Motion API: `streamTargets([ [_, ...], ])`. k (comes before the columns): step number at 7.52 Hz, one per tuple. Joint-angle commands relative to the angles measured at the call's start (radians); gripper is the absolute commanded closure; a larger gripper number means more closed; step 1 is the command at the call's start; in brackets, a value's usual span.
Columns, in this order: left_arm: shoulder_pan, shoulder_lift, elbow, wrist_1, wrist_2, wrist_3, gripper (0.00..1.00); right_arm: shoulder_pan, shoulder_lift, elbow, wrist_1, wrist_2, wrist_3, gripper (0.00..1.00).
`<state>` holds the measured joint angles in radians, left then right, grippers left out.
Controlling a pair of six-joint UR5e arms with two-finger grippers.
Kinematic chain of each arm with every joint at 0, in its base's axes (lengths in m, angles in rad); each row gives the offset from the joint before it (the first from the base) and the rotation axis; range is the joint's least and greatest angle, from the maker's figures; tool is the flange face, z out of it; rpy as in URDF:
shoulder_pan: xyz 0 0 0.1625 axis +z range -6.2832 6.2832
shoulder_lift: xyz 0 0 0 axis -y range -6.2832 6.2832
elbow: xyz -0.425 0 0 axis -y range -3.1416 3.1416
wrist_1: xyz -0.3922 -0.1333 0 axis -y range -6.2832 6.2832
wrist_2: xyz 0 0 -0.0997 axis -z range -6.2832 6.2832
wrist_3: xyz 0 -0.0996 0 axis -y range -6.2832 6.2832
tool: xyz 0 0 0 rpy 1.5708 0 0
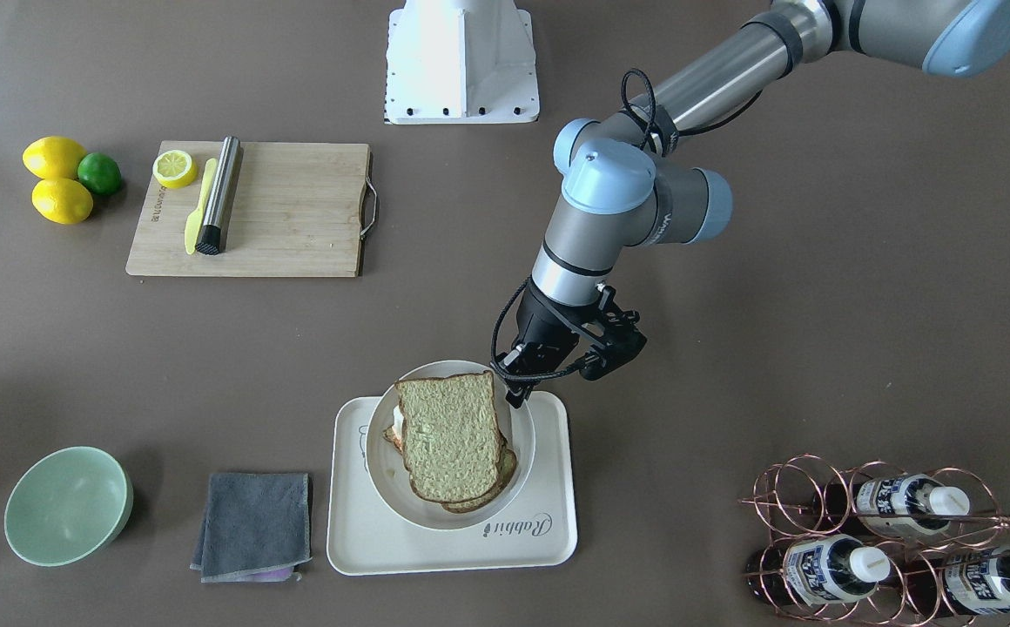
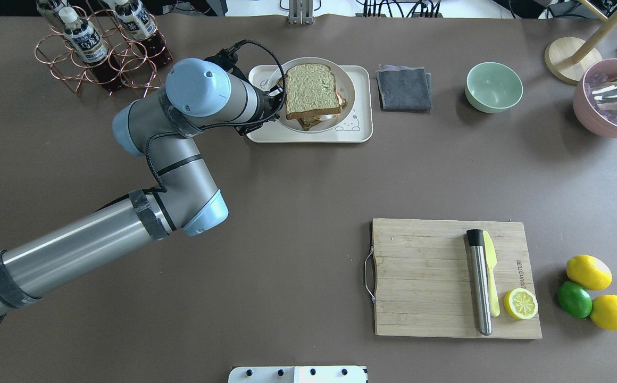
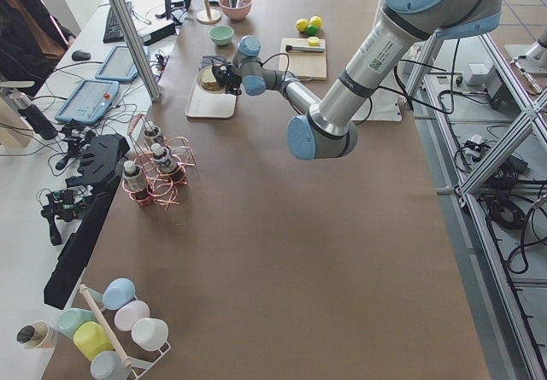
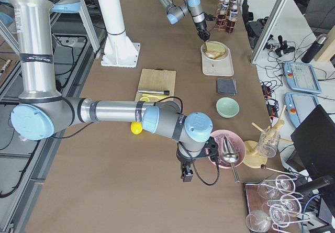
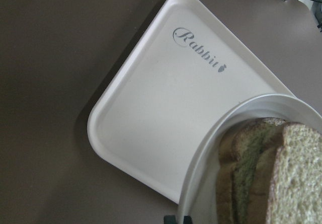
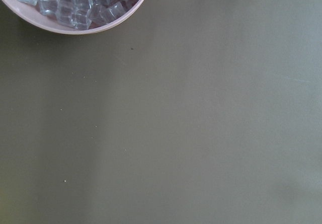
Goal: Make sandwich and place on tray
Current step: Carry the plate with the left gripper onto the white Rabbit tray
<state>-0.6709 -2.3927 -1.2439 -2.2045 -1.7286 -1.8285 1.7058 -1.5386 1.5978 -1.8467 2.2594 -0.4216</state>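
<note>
The sandwich [image 1: 451,435], two brown-crusted bread slices with a bit of white egg at the edge, lies on a round white plate [image 1: 524,446]. The plate sits over the cream tray [image 1: 522,544] with "Rabbit" lettering and overhangs its far edge. My left gripper [image 1: 515,394] is shut on the plate's rim on the robot's side. In the left wrist view the fingertips [image 5: 177,219] show at the rim, beside the plate [image 5: 201,173], sandwich [image 5: 266,173] and tray [image 5: 166,113]. My right gripper [image 4: 187,173] hangs by a pink ice bowl; I cannot tell its state.
A bamboo cutting board [image 1: 279,209] holds a half lemon, a yellow knife and a steel rod; lemons and a lime lie beside it. A grey cloth [image 1: 254,525] and green bowl [image 1: 68,505] flank the tray. A copper bottle rack [image 1: 888,540] and a pink ice bowl [image 2: 611,98] stand nearby.
</note>
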Motion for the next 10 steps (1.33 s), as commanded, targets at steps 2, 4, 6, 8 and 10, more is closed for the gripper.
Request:
streamTargets([
  [2,0.002,-0.02,0.176,-0.164,0.014,-0.002,1.0,-0.002,0.012,0.004,0.001,0.0,0.001,0.0],
  [4,0.005,-0.031,0.192,-0.166,0.014,-0.002,1.0,-0.003,0.031,0.002,0.001,0.0,0.007,0.0],
  [6,0.008,-0.037,0.205,-0.166,0.018,0.011,0.51,-0.009,0.044,0.002,0.0,-0.001,0.009,0.0],
  [8,0.008,-0.039,0.212,-0.166,0.037,0.012,0.02,-0.018,0.058,-0.001,0.0,-0.003,0.01,0.0],
  [10,-0.053,-0.031,0.184,-0.161,0.014,0.05,0.02,-0.025,0.06,0.001,-0.002,-0.003,0.01,0.0],
])
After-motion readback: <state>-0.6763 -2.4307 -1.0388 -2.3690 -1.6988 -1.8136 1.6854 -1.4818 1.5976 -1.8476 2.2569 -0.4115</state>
